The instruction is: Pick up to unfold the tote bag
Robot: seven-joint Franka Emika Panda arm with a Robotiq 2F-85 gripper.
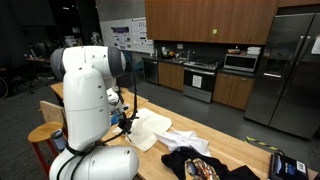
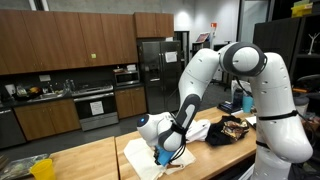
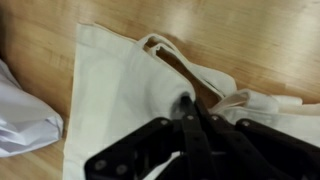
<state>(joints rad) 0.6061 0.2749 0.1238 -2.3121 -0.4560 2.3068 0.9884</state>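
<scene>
A cream tote bag (image 3: 115, 90) lies mostly flat on the wooden table, its handles (image 3: 160, 45) near the top edge. My gripper (image 3: 186, 102) is low over the bag, and its black fingers meet at a point where the fabric puckers just below the handles. It looks shut on a fold of the bag. In both exterior views the gripper (image 1: 126, 118) (image 2: 165, 152) is down at the bag (image 1: 150, 125) (image 2: 140, 152) on the table. The arm hides part of the bag.
A crumpled white cloth (image 1: 188, 138) (image 2: 205, 128) and a dark T-shirt (image 1: 200, 166) (image 2: 232, 128) lie beside the tote. More white cloth (image 3: 20, 115) sits at the wrist view's left. A blue device (image 1: 286, 165) is near the table end. A wooden stool (image 1: 45, 135) stands by the robot base.
</scene>
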